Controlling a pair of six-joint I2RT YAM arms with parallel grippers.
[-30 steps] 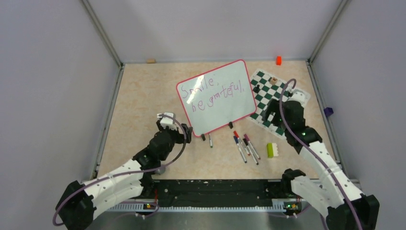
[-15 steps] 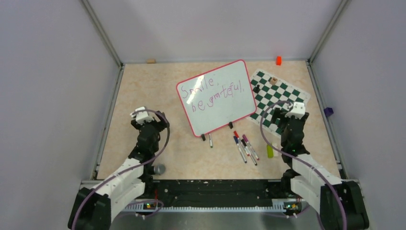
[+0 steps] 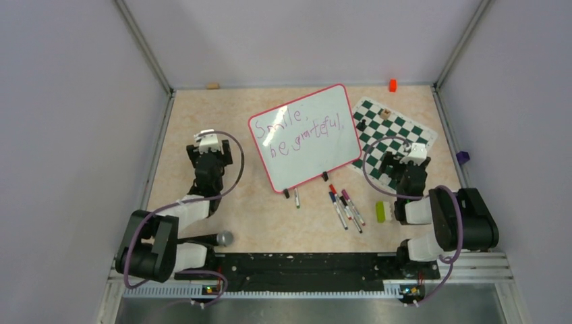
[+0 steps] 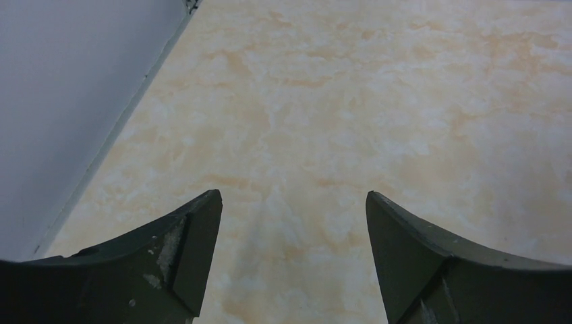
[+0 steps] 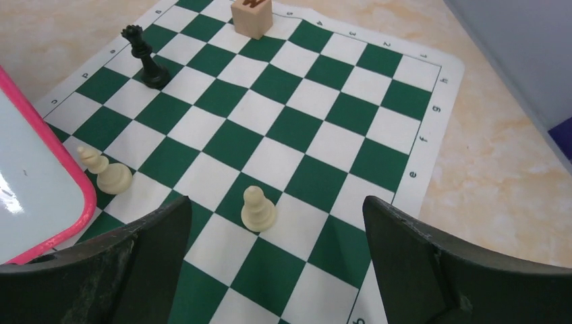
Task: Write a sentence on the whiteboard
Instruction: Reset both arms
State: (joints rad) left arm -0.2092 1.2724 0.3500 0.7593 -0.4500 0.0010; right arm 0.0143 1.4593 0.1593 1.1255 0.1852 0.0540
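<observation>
Our left gripper (image 4: 293, 202) hangs with its jaws spread wide and nothing between them. Only the bare marbled table (image 4: 378, 101) shows beneath the fingers. It sits over the left side of the table, near the wall and well apart from the whiteboard (image 3: 317, 160).

Our right gripper (image 5: 276, 200) is likewise wide apart and empty. It hovers over the near part of the green-and-white chess mat (image 5: 297, 128). A white pawn (image 5: 257, 209) stands on the mat, seen between the two fingers. One more white piece stands close to the whiteboard's pink rim, which meets the mat's left edge. Farther off on the mat are a black piece (image 5: 143, 57) and a wooden block (image 5: 251, 17).

The whiteboard lies mid-table, turned at a slant, with its two black feet on the near edge. The sentence (image 3: 303, 131) runs across it in two purple lines, "Smile," above "be grateful,".

Just in front of the board lie one single marker (image 3: 297, 198) and a small cluster of markers (image 3: 347, 209). A yellow-green block (image 3: 381, 211) lies beside them. An orange block (image 3: 392, 85) sits at the far edge. Near the left arm's base lies what looks like a microphone (image 3: 222, 238), though it is too small for us to be sure.
</observation>
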